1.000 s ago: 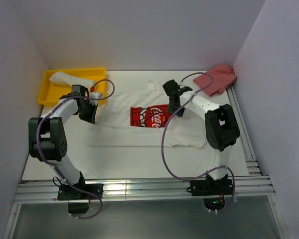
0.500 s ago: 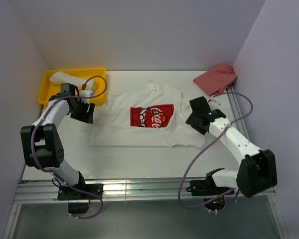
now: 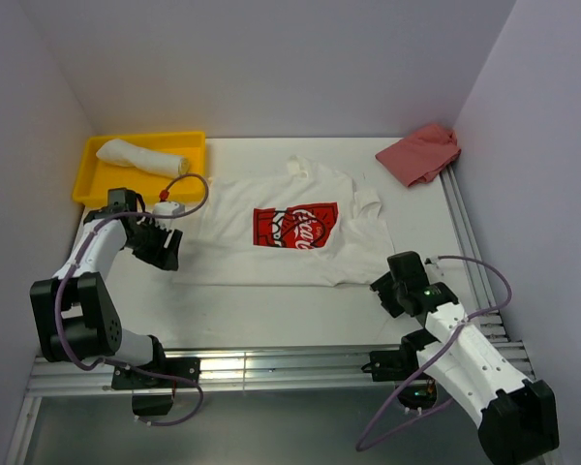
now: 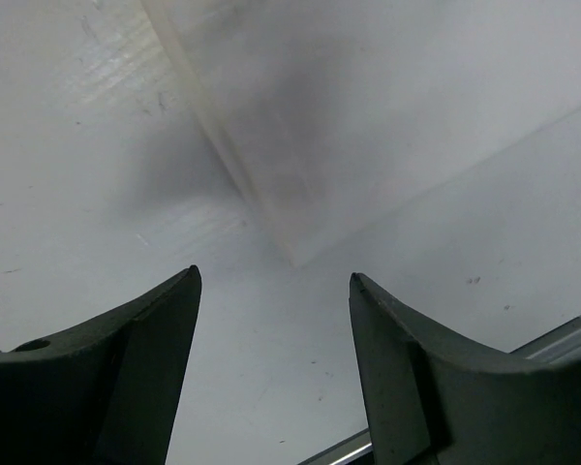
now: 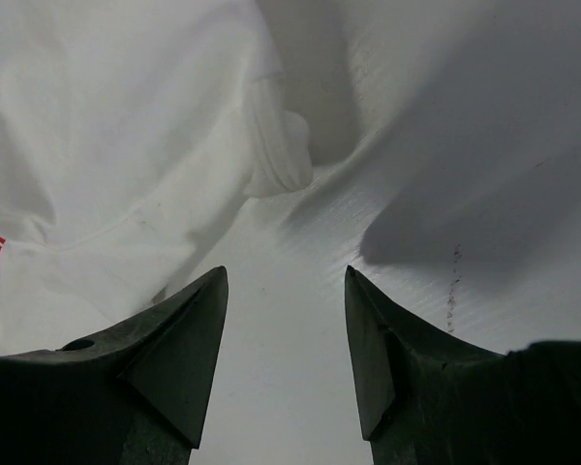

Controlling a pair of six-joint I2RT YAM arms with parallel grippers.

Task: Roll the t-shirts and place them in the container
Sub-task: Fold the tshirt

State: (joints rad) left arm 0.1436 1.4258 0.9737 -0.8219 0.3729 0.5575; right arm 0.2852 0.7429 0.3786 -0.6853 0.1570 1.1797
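A white t-shirt with a red chest print lies spread flat in the middle of the table. A second white t-shirt lies rolled in the yellow tray. My left gripper hovers open beside the flat shirt's left edge. In the left wrist view the shirt's bottom corner lies just ahead of that gripper, whose fingers hold nothing. My right gripper is open and empty near the shirt's lower right corner. In the right wrist view the shirt lies ahead and to the left of the gripper.
A crumpled pink cloth lies at the back right corner. An aluminium rail runs along the table's near edge, and another down the right side. Pale lavender-grey walls close in the left, back and right.
The left gripper has opened and slid down the shirt's left edge. The right arm has swung from the shirt's collar area back to the near right. The shirt now lies flatter.
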